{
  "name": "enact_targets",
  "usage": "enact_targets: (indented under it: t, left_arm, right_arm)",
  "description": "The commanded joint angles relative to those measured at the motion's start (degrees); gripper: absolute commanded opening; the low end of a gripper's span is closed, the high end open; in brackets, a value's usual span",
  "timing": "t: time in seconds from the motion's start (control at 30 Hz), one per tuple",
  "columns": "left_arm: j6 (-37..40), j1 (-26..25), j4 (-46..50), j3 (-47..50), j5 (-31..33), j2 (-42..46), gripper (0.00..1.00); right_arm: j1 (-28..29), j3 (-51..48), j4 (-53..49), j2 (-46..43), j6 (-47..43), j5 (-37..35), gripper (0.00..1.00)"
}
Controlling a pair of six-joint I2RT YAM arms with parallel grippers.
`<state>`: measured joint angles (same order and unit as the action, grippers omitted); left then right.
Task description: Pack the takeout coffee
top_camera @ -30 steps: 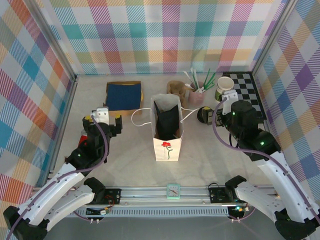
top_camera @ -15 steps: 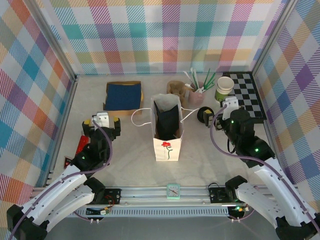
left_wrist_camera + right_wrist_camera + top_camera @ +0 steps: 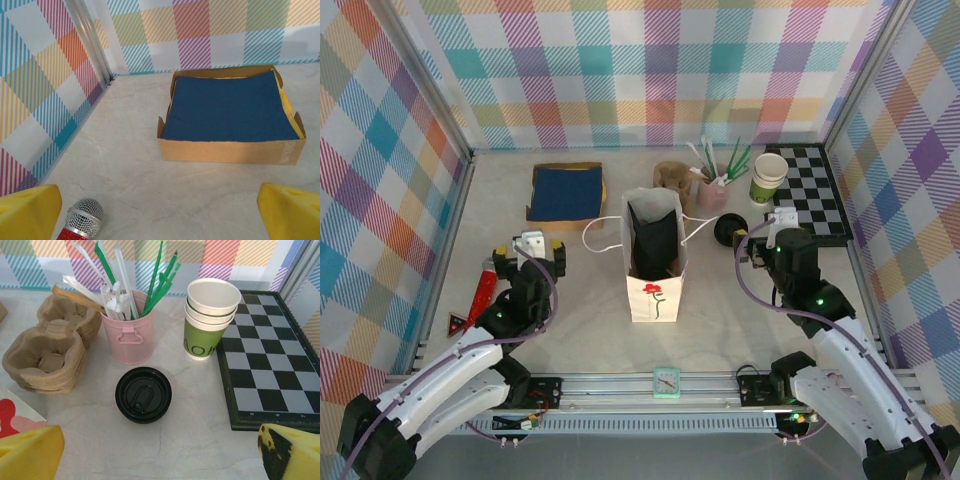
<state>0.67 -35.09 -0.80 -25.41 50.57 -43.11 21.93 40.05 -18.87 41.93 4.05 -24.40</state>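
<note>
Nothing packed yet: the black coffee cup (image 3: 143, 394) lid lies on the table (image 3: 200, 440), outside the paper bag (image 3: 656, 250).
Lid's place: just in front of the pink cup of straws (image 3: 127, 335), between the cardboard cup carriers (image 3: 45, 357) and the stack of open paper cups (image 3: 210, 320). From overhead it sits to the right of the bag, clear of it.
Bag: upright near the middle of the table, mouth open. The inside is dark, so I cannot tell what, if anything, lies in it.
Right tool (image 3: 160, 460): jaws spread wide, holding nothing. It hangs on the near side of the lid, which sits roughly centred between the yellow fingertips (image 3: 30, 452) without touching them.
Left tool (image 3: 160, 215): also wide open and empty, over the left of the table, facing the cardboard box of blue cloth (image 3: 232, 115). A red microphone (image 3: 82, 225) lies just beside its left fingertip.
Done, by my reading: at most, the right arm is lined up on the lid.
Left to do: close on the lid, lift it, carry it over the bag, lower it through the mouth, let go.
Progress: close to the start.
</note>
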Motion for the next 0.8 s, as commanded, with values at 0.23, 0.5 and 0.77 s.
enact_targets:
  t: [0.23,0.5,0.77]
  left_arm:
    - [-1.2,0.5,-2.3,2.5,3.3,-2.0,0.99]
    - [-0.5,0.5,-3.9,5.4,3.8,-2.6,1.0]
    - [-2.0,0.5,-3.9,6.6,4.6,-2.5,1.0]
  right_arm:
    - [-2.3,-6.1,6.0,0.3,1.7,1.4,0.99]
    - [-2.4,-9.9,7.6,0.4,0.0,0.6,0.99]
    - [-2.4,-14.5,12.6,-1.2,0.8,-0.5,0.99]
